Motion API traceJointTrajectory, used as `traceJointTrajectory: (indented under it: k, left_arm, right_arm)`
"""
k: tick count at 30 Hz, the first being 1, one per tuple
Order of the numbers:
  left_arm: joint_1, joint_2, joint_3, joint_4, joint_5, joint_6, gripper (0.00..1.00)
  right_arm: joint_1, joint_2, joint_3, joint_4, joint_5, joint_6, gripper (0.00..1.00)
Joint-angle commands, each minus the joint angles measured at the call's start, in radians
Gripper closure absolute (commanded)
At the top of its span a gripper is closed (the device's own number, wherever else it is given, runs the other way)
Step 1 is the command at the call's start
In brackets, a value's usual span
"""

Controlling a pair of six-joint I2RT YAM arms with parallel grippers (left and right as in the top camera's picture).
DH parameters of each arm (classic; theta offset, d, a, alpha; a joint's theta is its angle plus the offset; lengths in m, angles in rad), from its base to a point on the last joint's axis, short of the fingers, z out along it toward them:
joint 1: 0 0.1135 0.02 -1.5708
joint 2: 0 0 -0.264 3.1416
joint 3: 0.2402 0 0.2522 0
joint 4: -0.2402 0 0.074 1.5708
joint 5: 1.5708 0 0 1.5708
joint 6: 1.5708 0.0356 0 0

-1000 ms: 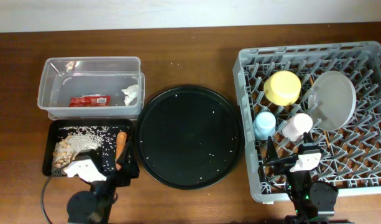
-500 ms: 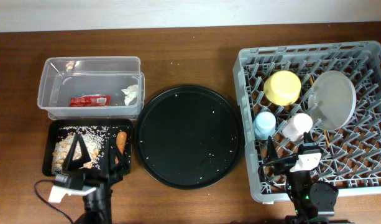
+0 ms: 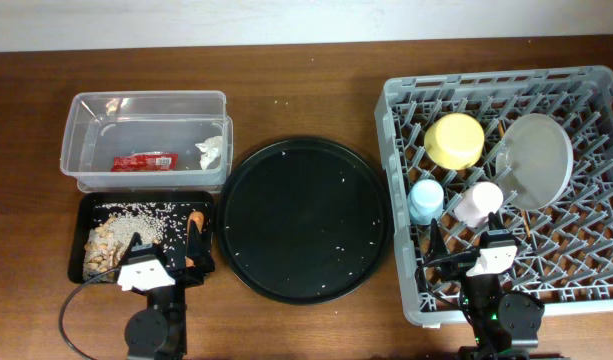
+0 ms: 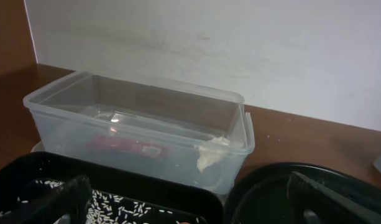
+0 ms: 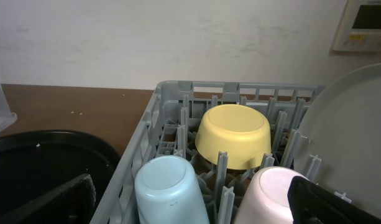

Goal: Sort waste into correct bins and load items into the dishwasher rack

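My left hand (image 4: 189,180) is spread wide with nothing between the fingers, well above the 6 o'clock edge of the shallow black tray (image 3: 78,240). In that tray the orange carrot (image 3: 194,238) lies along the 3 o'clock side, the beige food scraps (image 3: 104,245) sit toward 9 o'clock, and rice grains (image 3: 136,214) are scattered across the 12 o'clock half. Just beyond it at 12 o'clock stands the clear tub (image 3: 76,150), which holds the red snack wrapper (image 3: 144,161) flat on its floor and the crumpled tissue (image 3: 210,152) in its 3 o'clock end.

At the middle of the worktop (image 3: 306,90) is the round black tray (image 3: 306,230), speckled with a few grains.

My right hand (image 5: 190,183) is also spread wide and empty, over the 6 o'clock side of the grey dishwasher rack (image 3: 398,130). Ahead of it, the light blue cup (image 5: 168,190) and the pink cup (image 5: 274,193) stand mouth-down side by side. The yellow bowl (image 5: 234,134) sits upside down beyond them at 12 o'clock, and the pale plate (image 3: 536,160) leans on edge at 2 o'clock.
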State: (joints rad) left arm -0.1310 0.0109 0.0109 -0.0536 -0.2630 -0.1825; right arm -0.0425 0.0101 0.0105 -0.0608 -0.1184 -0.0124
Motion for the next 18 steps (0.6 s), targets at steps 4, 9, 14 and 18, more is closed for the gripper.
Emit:
traceJointTrajectory:
  k: [4,9,14,18]
  left_arm:
    - [0.005,-0.006,-0.003,-0.004,-0.014,0.023,0.01]
    - [0.005,-0.006,-0.003,-0.004,-0.014,0.023,0.01]
    - [0.005,-0.006,-0.003,-0.004,-0.014,0.023,0.01]
    - [-0.006,-0.006,-0.003,-0.004,-0.014,0.023,0.01]
  right_arm:
    - [-0.005,-0.006,-0.005,-0.004,-0.009,-0.006,0.02]
    - [-0.005,-0.006,-0.005,-0.004,-0.009,-0.006,0.02]
    - [-0.005,-0.006,-0.005,-0.004,-0.009,-0.006,0.02]
    - [-0.005,-0.006,-0.005,-0.004,-0.009,-0.006,0.02]
